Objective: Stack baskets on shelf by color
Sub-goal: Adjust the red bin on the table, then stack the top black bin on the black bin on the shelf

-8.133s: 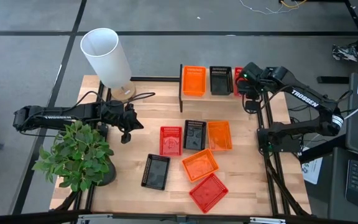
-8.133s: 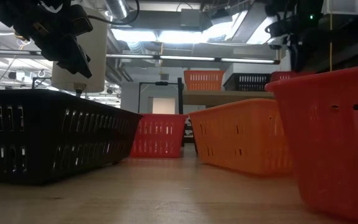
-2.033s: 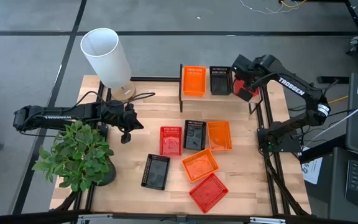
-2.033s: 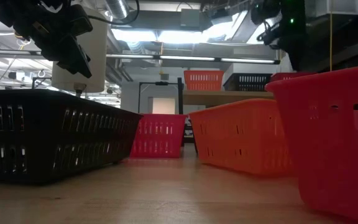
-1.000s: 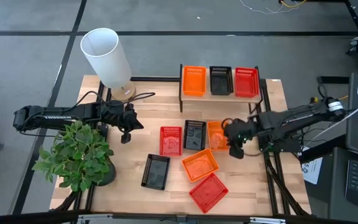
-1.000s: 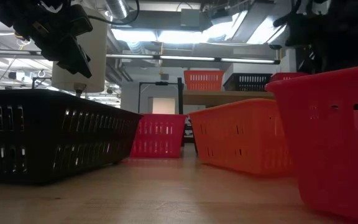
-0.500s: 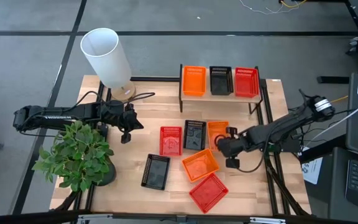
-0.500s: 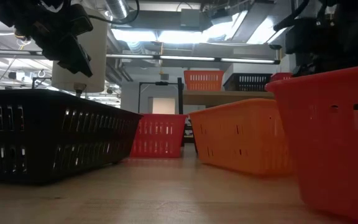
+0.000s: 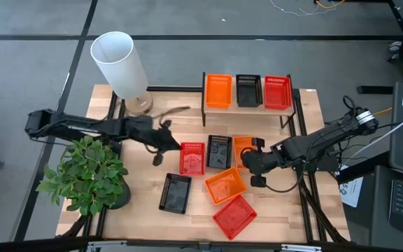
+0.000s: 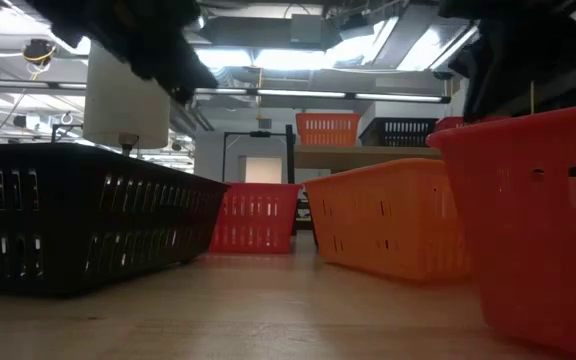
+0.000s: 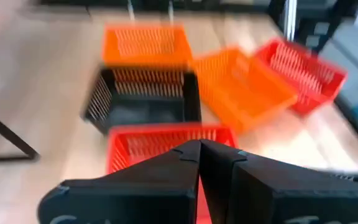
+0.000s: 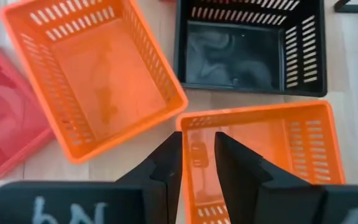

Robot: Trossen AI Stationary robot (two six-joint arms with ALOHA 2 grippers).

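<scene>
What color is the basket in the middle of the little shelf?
Black. The middle basket on the shelf shows best in the high view.

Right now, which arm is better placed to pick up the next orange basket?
Right. The right gripper hangs, fingers parted, above the upright orange basket; the left gripper is shut, beside the red basket.
</scene>
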